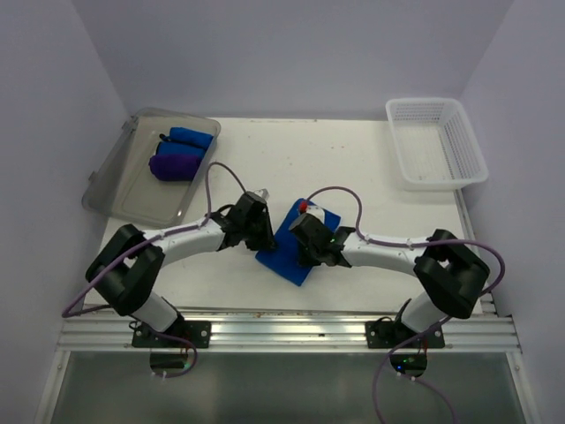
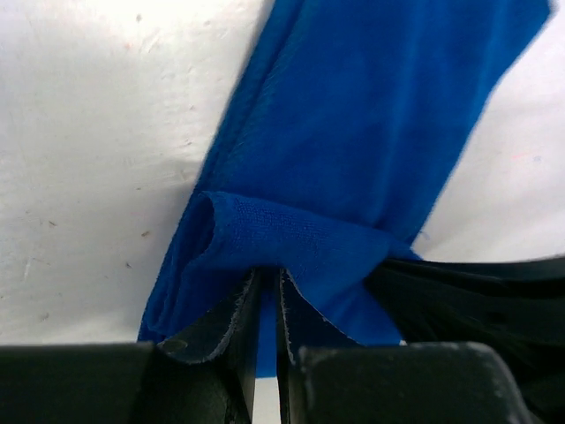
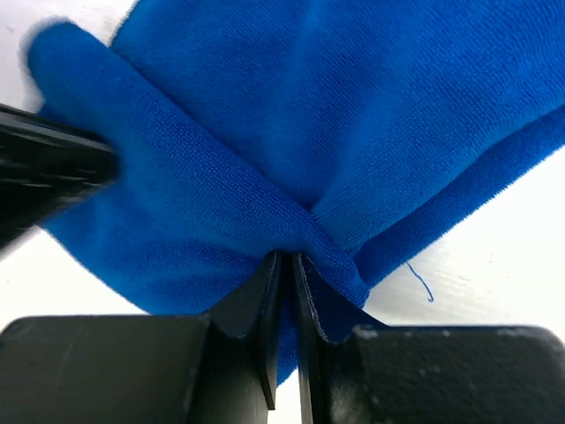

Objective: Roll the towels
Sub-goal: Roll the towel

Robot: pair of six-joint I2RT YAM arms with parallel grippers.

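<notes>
The blue towel [image 1: 296,247] lies on the table [image 1: 388,185], stretching away from both grippers as a long strip. Its near end is lifted into a raised fold right at their fingertips. The left gripper [image 2: 265,281] has its jaws drawn narrow, with a sliver of blue cloth showing in the slit between them. The fold bulges up just beyond the tips, so it is pinching the towel's near edge. The right gripper [image 3: 284,263] stands the same way: jaws almost together and a ridge of cloth gathered at the tips, with the rest of the towel spreading out ahead of it and to both sides. The two grippers sit close beside each other on that same edge. From the left wrist, the right gripper's dark body shows just to the right of the fingers, against the cloth. From the right wrist, the left one comes in as a blurred dark shape on the left. Well beyond the left gripper and off to its left, a clear tray [image 1: 137,190] holds two blue rolls [image 1: 187,140] and a purple roll [image 1: 172,166], lying side by side and touching at the tray's far end. Well beyond the right gripper and off to its right, a white basket [image 1: 439,179] stands at the table's far corner.
</notes>
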